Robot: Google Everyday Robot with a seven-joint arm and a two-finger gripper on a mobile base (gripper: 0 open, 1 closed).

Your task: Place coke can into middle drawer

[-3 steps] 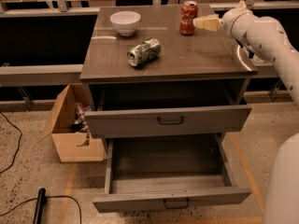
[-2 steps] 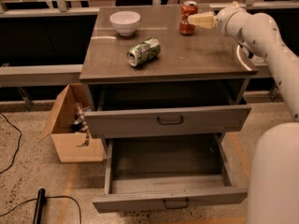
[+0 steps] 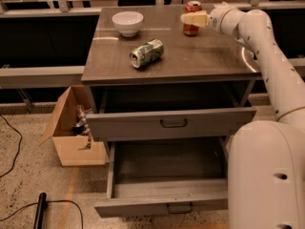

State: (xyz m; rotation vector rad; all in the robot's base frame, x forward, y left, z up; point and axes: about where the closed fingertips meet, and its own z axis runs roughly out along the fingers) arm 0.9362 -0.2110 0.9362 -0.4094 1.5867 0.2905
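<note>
Coke can (image 3: 191, 30) stood upright at the back right of the bench (image 3: 209, 58), long axis vertical, silver top up. It was on the benchtop, not in any drawer.

The pincer (image 3: 190, 19) sat at the can's upper half. It reached in from the right on the white arm (image 3: 259, 37) and lay roughly level across the front of the can. I couldn't tell whether it was clenched on the can or released; the contact wasn't readable from this view.

Middle drawer (image 3: 143, 206) was pulled out wide below, with its grey interior showing and its dark bar handle facing me. The upper drawer (image 3: 143, 125) was also out, but less far, so it overhung the back part of the middle one.

Green can (image 3: 147, 53) lay on its side mid-bench. Its long axis ran roughly left-right with a slight tilt, and the silver end pointed front-left. It was well apart from the coke can.

White bowl (image 3: 127, 23) sat upright at the back left of the bench. A cardboard box (image 3: 71, 147) stood open on the floor left of the cabinet, with clutter inside. The robot's base (image 3: 267, 175) filled my lower right.
</note>
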